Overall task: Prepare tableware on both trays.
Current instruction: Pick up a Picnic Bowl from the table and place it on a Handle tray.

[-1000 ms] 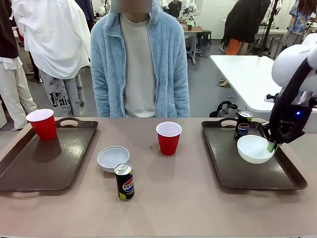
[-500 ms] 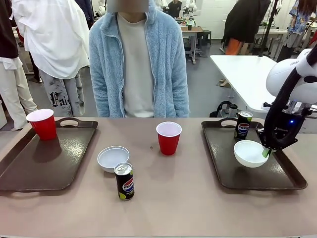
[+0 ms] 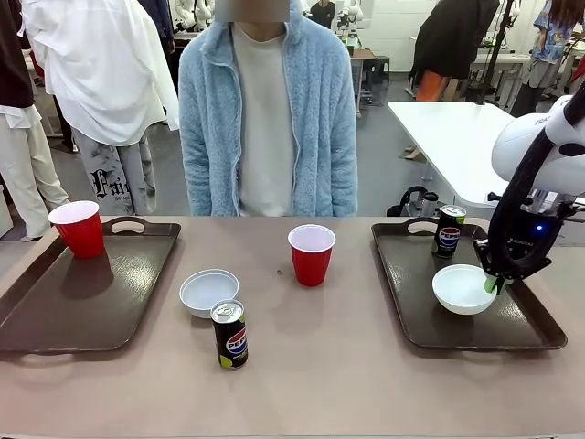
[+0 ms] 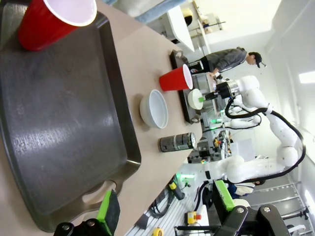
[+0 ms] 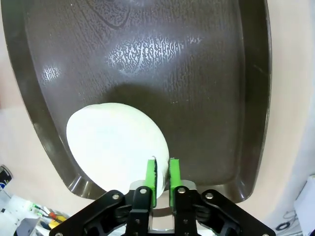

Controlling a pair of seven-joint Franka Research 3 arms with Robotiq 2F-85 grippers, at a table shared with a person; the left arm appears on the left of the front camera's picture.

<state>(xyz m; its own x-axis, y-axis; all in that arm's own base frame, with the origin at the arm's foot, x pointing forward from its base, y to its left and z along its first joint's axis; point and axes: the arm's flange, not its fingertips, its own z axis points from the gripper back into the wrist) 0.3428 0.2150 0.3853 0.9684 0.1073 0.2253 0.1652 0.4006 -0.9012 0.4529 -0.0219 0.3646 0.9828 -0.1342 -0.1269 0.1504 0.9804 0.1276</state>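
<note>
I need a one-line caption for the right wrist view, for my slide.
Right gripper, jaws shut on the rim of a bowl on a tray.

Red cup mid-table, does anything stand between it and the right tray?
Nothing visible. Bare table separates the red cup from the right tray, whose left edge is free; the Pepsi can sits at its back and the white bowl near its middle.
</note>
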